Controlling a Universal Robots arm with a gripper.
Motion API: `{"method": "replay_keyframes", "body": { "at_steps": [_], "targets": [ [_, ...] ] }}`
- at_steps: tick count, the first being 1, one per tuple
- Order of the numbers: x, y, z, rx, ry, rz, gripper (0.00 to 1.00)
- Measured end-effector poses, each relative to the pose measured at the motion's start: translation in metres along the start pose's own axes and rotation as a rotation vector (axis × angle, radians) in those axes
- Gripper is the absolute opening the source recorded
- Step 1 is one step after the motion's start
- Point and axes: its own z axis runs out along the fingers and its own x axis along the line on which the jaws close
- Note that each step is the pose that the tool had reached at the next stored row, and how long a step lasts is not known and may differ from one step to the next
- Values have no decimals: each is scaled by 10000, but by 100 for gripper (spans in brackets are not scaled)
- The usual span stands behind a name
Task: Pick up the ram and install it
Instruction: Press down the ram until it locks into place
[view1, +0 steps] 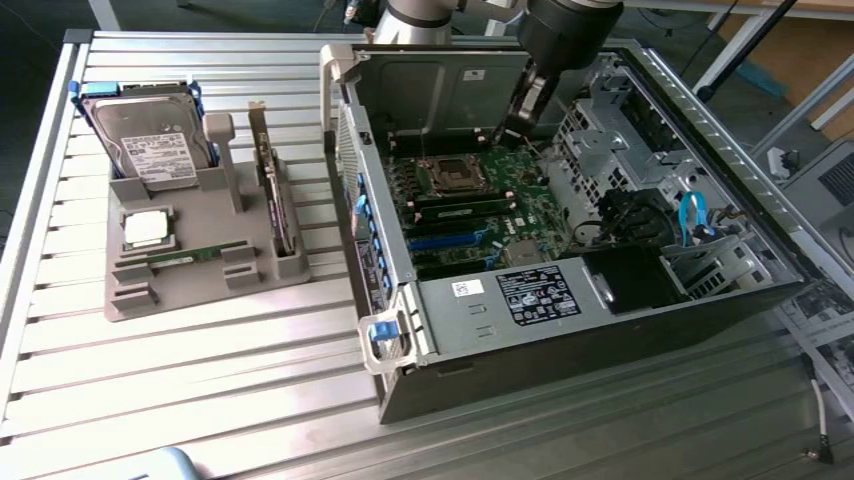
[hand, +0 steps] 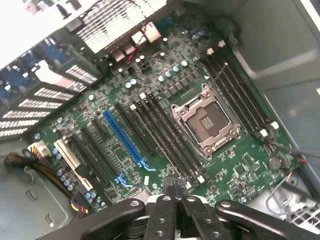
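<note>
Counter (view1: 200, 370): one, slatted metal.
Computer case (view1: 601, 330): one, open, motherboard (hand: 165, 125) inside.
Grey holder (view1: 200, 265): one, carrying one hard drive (view1: 154, 145), one processor (view1: 144, 228), one ram stick, one expansion card.
Ram (view1: 467, 210): one stick seated beside the CPU socket (hand: 207, 122).
Claw (hand: 172, 200): one, closed, empty, above the motherboard.

- The surface (view1: 200, 400): ribbed bare metal, dull sheen.
- Computer case (view1: 400, 100): grey sheet metal, matt.
- Tray (view1: 200, 290) beside the case: matt grey plastic.
- Tool (hand: 172, 200): black, slightly glossy plastic.
</note>
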Motion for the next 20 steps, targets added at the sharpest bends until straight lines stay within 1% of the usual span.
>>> {"method": "replay_keyframes", "body": {
  "at_steps": [20],
  "targets": [
    [0, 0, 0, 89, -19, 3125, 11]
  ]
}}
